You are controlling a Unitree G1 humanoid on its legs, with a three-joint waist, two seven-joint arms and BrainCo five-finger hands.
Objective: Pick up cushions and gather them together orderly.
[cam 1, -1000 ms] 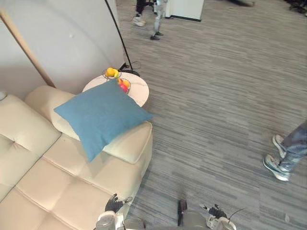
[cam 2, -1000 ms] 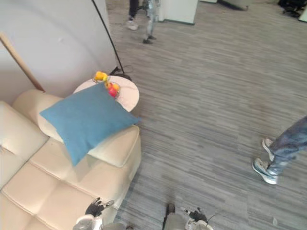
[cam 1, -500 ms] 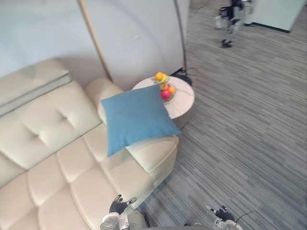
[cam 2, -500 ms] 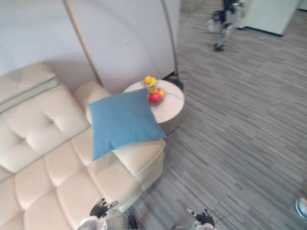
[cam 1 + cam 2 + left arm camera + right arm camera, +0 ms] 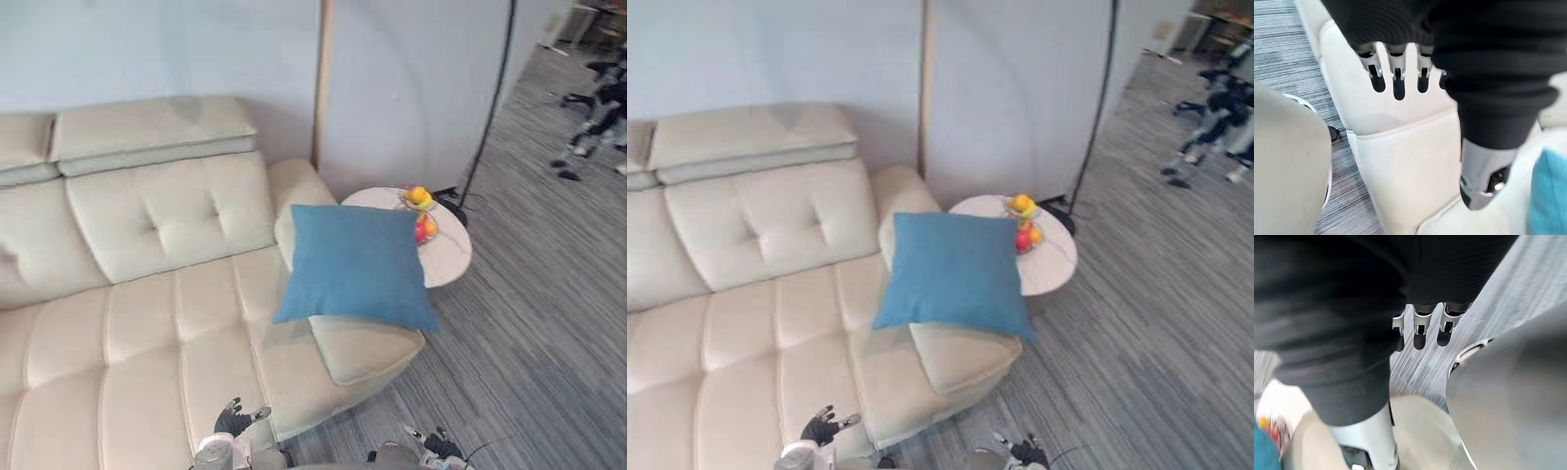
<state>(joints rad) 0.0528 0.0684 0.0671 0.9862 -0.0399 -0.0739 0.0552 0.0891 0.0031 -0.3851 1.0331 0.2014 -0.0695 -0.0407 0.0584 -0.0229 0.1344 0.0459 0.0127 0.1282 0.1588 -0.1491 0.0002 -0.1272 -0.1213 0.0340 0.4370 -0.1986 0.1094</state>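
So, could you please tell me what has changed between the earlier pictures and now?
The camera has swung left, showing more of the sofa; nothing itself moved. The blue cushion still leans on the sofa's arm beside the round table with fruit. The left hand and right hand stay low, open, empty.

On the armrest of the cream leather sofa (image 5: 157, 323) leans a square blue fabric cushion (image 5: 355, 266), well beyond the left hand (image 5: 233, 423).

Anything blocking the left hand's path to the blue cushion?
Nothing visible. Between the left hand, open and low near the front edge, and the blue cushion leaning on the armrest lies bare sofa seat.
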